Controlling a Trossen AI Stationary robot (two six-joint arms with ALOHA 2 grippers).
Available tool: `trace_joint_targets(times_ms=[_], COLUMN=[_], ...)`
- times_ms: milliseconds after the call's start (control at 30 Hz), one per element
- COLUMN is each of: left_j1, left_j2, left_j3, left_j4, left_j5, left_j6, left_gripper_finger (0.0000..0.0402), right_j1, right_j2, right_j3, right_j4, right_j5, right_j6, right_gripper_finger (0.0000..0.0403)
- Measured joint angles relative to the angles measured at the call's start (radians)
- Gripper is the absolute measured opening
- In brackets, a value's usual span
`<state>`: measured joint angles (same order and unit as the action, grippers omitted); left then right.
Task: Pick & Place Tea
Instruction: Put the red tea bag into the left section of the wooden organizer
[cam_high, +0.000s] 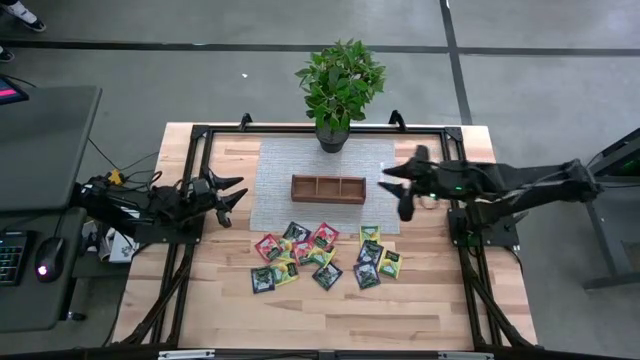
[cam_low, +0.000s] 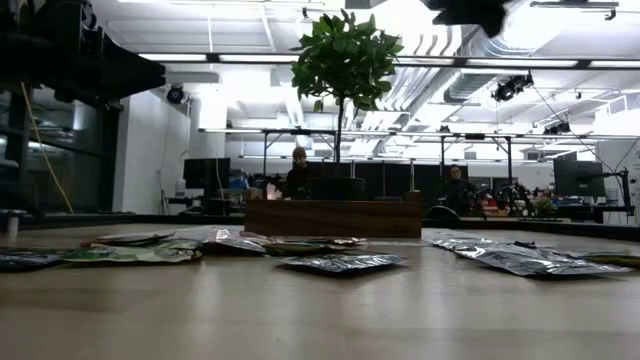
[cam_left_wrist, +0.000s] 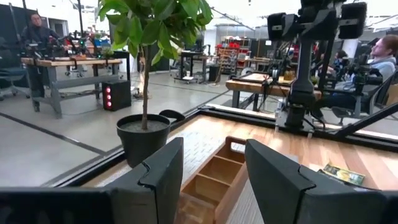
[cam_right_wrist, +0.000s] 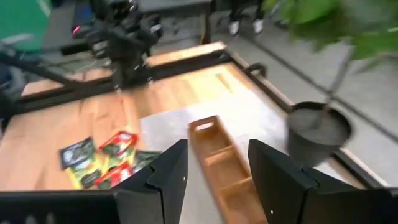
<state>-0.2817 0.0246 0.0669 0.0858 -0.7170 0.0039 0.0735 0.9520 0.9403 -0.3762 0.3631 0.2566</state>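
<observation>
Room: we see an open workshop behind the table, benches and seated people far back.
Table (cam_high: 220, 300): wood top, black frame along its edges; we note bare wood in front of the sachets.
Mat (cam_high: 275, 165): grey, centre-back, under the wooden tray (cam_high: 328, 188); its three compartments look empty.
Plant (cam_high: 338, 80): potted, at the back edge behind the tray.
Tea sachets (cam_high: 320, 256): red, yellow-green and dark ones lie flat in a loose cluster just in front of the mat, none in the tray.
Labels: central prints on the sachets, we cannot read them.
Left gripper (cam_high: 232, 195): fingers spread, holding nothing, left of the mat.
Right gripper (cam_high: 398, 190): fingers spread, holding nothing, at the mat's right edge, beside the tray.
</observation>
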Motion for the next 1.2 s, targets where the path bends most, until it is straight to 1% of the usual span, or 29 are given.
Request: trace_joint_targets(times_ms=[133, 233, 367, 467, 633, 767, 867, 1033, 1200], left_j1=[0.000, 0.000, 0.000, 0.000, 0.000, 0.000, 0.000, 0.000, 0.000], left_j2=[0.000, 0.000, 0.000, 0.000, 0.000, 0.002, 0.009, 0.037, 0.076], left_j3=[0.000, 0.000, 0.000, 0.000, 0.000, 0.002, 0.002, 0.002, 0.002], left_j4=[-0.040, -0.075, -0.102, -0.120, -0.150, -0.162, -0.164, -0.167, -0.168], left_j5=[0.005, 0.008, 0.028, 0.048, 0.051, 0.045, 0.045, 0.034, 0.032], left_j6=[-0.048, -0.100, -0.161, -0.178, -0.212, -0.213, -0.191, -0.166, -0.165], left_gripper_finger=[0.0170, 0.0170, 0.0170, 0.0170, 0.0170, 0.0170, 0.0170, 0.0170, 0.0170], right_j1=[-0.049, -0.084, -0.116, -0.120, -0.116, -0.102, -0.082, -0.043, -0.022], right_j2=[0.149, 0.254, 0.369, 0.445, 0.559, 0.646, 0.704, 0.791, 0.847], right_j3=[0.096, 0.150, 0.181, 0.181, 0.181, 0.181, 0.181, 0.181, 0.181], right_j4=[-0.001, -0.061, -0.125, -0.128, -0.122, -0.089, -0.059, -0.020, -0.002], right_j5=[-0.181, -0.311, -0.437, -0.497, -0.511, -0.532, -0.530, -0.431, -0.344], right_j6=[0.013, 0.060, 0.168, 0.253, 0.357, 0.352, 0.275, 0.061, -0.069], right_gripper_finger=[0.0165, 0.0165, 0.0165, 0.0165, 0.0165, 0.0165, 0.0165, 0.0165, 0.0165])
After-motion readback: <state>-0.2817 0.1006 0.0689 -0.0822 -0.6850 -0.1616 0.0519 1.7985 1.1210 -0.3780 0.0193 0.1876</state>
